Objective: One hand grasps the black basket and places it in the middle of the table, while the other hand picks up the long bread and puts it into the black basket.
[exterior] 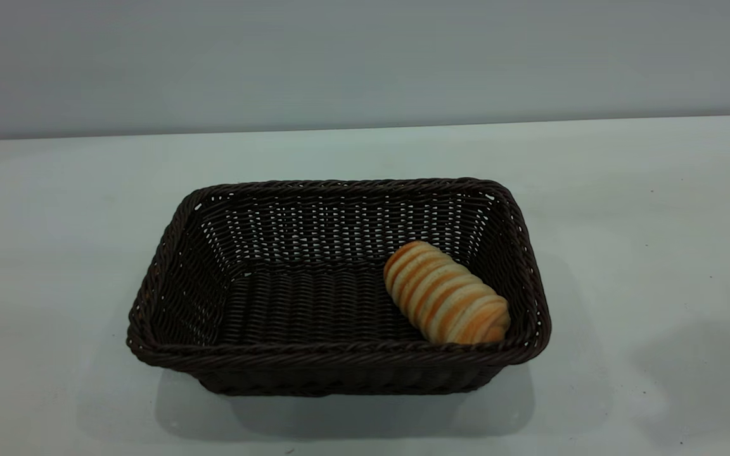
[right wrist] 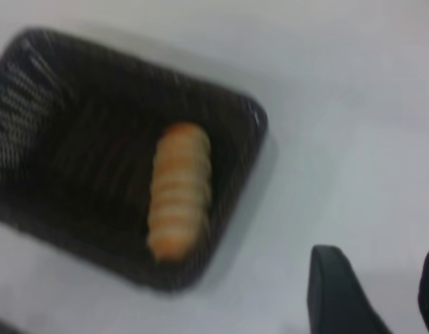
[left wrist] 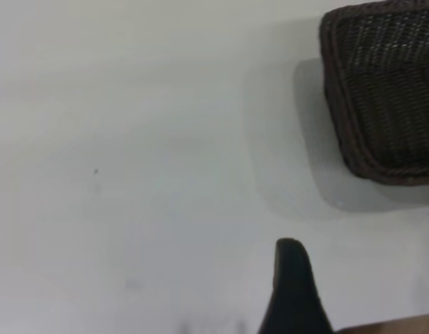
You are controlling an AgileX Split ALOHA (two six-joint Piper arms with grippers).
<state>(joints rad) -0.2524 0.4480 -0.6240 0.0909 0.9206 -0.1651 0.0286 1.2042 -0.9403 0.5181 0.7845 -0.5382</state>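
Right gripper (right wrist: 371, 296): two dark fingers (right wrist: 336, 292) in the right wrist view, parted, nothing between them, above bare table (right wrist: 354, 139) just off a corner of the black basket (right wrist: 68, 118). Left gripper (left wrist: 292, 292): only one dark fingertip visible in the left wrist view, over white tabletop, well clear of the basket's woven outer wall; opening not readable, nothing seen in its hold. Neither arm visible in the exterior view.

Black basket (exterior: 168, 253) resting flat, about mid-table, rim up. Long bread (exterior: 446, 294) lying inside on the woven floor, at the right-hand end, slanted, with one end close to the near wall and its side next to the right wall. Both parts of the task apparently done, judging by this layout.

Handling, as judgement: bread likely light and soft, easily dented, ridged crust giving fair grip; best taken across its middle, fingers straddling the short width, with gentle closing. Basket probably light yet stiff, openwork sides and braided rim offering purchase; best pinched at the rim on a long side, wall between the fingers. Tipping possible if lifted from a corner.
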